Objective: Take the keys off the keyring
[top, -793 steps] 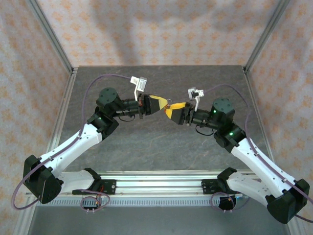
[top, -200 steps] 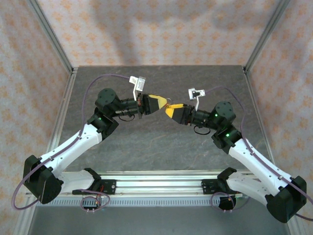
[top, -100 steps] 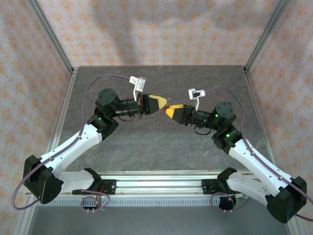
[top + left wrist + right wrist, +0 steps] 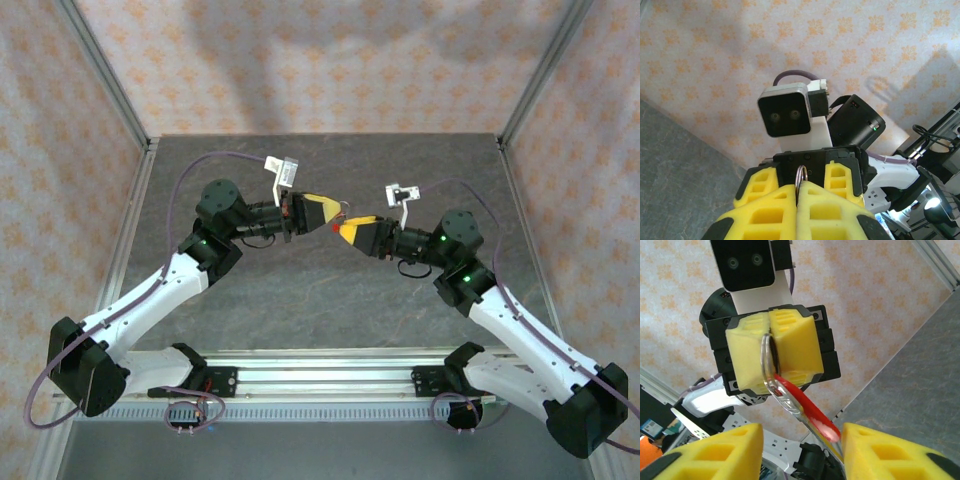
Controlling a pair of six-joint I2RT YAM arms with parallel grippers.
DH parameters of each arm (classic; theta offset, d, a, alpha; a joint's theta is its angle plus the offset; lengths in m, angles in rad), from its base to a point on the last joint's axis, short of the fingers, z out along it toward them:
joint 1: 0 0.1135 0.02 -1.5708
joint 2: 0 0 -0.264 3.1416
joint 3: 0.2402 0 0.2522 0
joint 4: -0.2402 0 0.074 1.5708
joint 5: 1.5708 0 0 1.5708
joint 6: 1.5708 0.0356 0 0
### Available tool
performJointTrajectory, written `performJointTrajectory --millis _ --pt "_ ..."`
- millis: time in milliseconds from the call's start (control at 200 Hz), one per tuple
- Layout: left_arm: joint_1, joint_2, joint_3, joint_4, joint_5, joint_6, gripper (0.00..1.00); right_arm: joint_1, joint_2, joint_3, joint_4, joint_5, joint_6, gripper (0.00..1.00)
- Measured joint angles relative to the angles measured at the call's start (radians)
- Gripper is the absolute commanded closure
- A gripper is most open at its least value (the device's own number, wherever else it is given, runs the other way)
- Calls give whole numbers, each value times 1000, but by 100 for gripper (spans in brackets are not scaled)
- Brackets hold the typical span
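My left gripper is shut on the keyring's thin metal ring, which sticks up from between its yellow pads. In the right wrist view the same ring hangs out of the left gripper. The keyring's red piece and a silvery key slant down from it. My right gripper is open, with the red tip and the key's end lying close to its right finger. From above, both grippers meet tip to tip over the table's middle, the red piece between them.
The grey stone-look tabletop lies below both raised grippers. Aluminium posts and patterned walls close in the sides and back. A metal rail runs along the near edge between the arm bases.
My right gripper has drifted slightly toward the near side, and the red piece shows more plainly between the two grippers' tips. The left arm has stayed where it was.
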Motion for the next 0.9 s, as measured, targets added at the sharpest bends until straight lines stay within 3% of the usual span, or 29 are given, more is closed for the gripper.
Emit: performJointTrajectory --millis 160,335,435,606,901 --pt "0 0 0 0 0 0 100 0 0 -15 2 0 5 43" --pt "0 0 0 2 0 -2 100 0 0 -23 13 0 18 57" --pt "0 0 -5 3 0 -3 100 0 0 -23 21 1 23 60" --pt "0 0 -6 3 0 -3 100 0 -2 -23 10 9 18 36" --pt "0 0 -6 9 0 -6 100 0 4 -23 6 23 16 28"
